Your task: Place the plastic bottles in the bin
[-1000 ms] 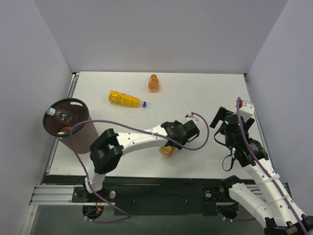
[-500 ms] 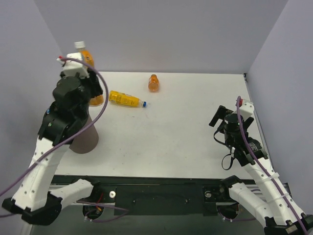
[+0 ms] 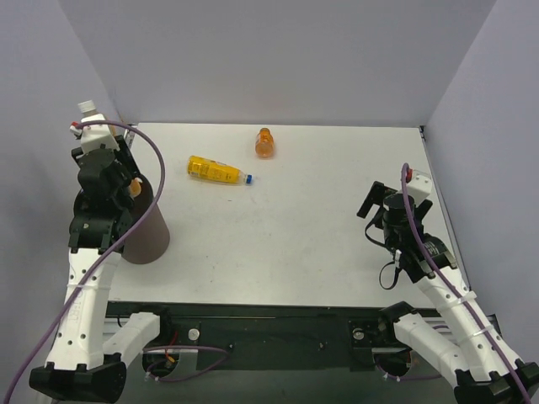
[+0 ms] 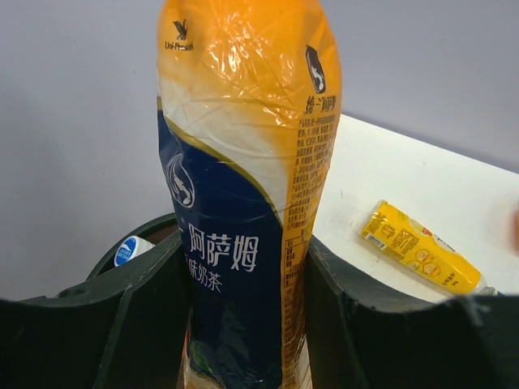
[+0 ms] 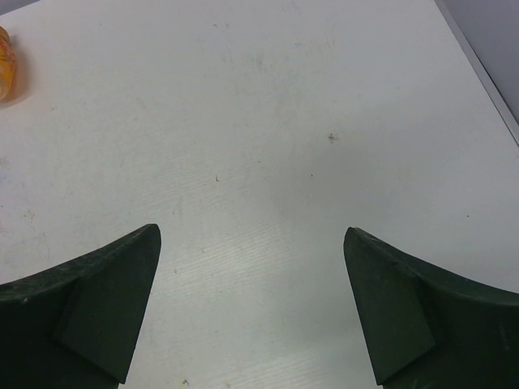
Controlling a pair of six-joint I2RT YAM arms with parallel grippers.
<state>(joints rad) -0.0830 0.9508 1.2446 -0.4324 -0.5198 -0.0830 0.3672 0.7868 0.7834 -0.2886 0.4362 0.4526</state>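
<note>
My left gripper (image 3: 105,160) is shut on the blue-labelled orange bottle (image 4: 243,162) and holds it roughly upright over the dark-brown bin (image 3: 147,231). Its white cap (image 3: 87,107) points toward the far left corner. In the left wrist view the bin's rim (image 4: 138,233) shows behind the left finger, with a blue-and-white bottle cap (image 4: 128,250) inside it. The yellow bottle (image 3: 217,171) lies on the table right of the bin and also shows in the left wrist view (image 4: 418,251). The squat orange bottle (image 3: 264,143) stands near the back wall. My right gripper (image 3: 394,204) is open and empty above the table at the right.
Grey walls close in the table (image 3: 320,219) at the back, left and right. The bin stands at the table's left edge. The squat orange bottle shows at the left edge of the right wrist view (image 5: 4,65). The left arm's purple cable (image 3: 156,168) loops above the bin.
My left arm has lifted the blue-labelled orange bottle from the middle of the table, swung it left, and now holds it over the bin. The right arm has barely moved.
</note>
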